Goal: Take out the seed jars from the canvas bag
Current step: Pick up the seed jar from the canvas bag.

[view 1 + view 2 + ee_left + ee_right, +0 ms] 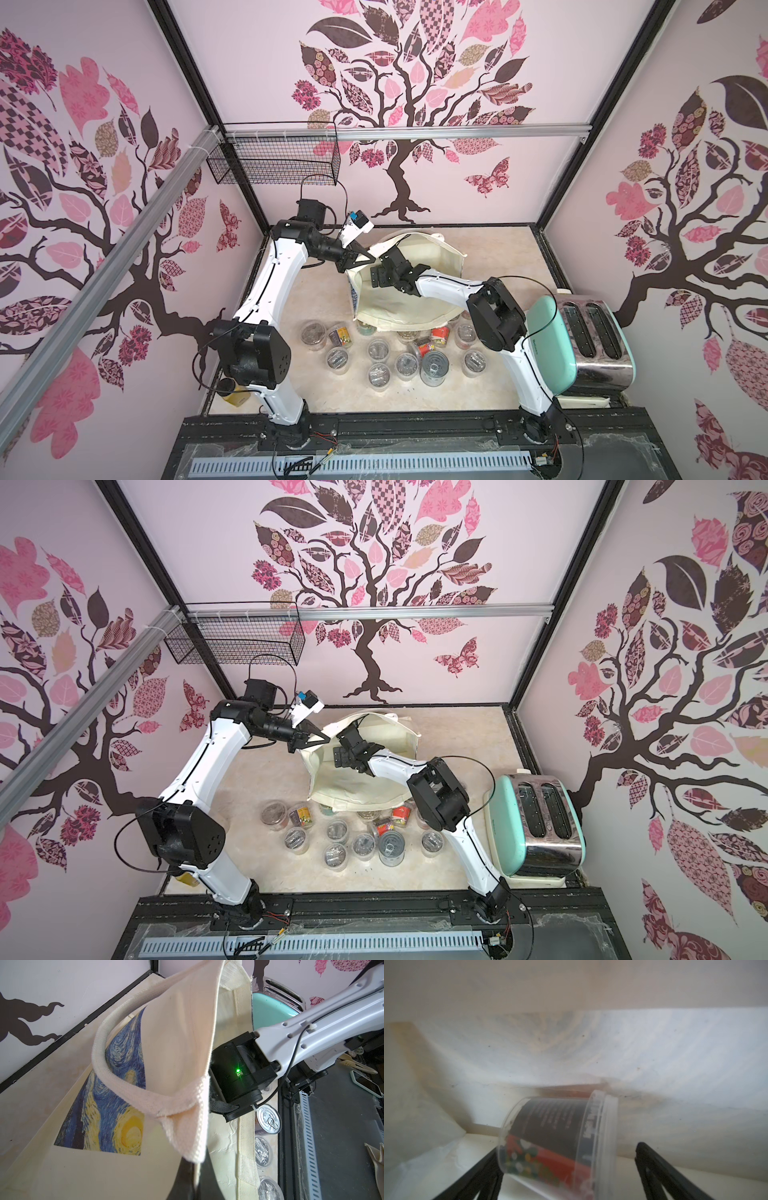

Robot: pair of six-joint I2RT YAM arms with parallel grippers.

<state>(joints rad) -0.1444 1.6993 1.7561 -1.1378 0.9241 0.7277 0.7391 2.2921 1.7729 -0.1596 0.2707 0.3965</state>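
We saw the left gripper (371, 259) clenched on the canvas bag (399, 316) rim at frame centre, the right gripper (566, 1148) spread wide inside, a tipped seed jar (550, 1124) between its jaws.

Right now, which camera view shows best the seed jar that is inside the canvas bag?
The right wrist view: the seed jar lies on its side between the open jaws, label and lid visible. Both top views show the canvas bag, the jar hidden inside. The left wrist view shows the bag's print, not this jar.
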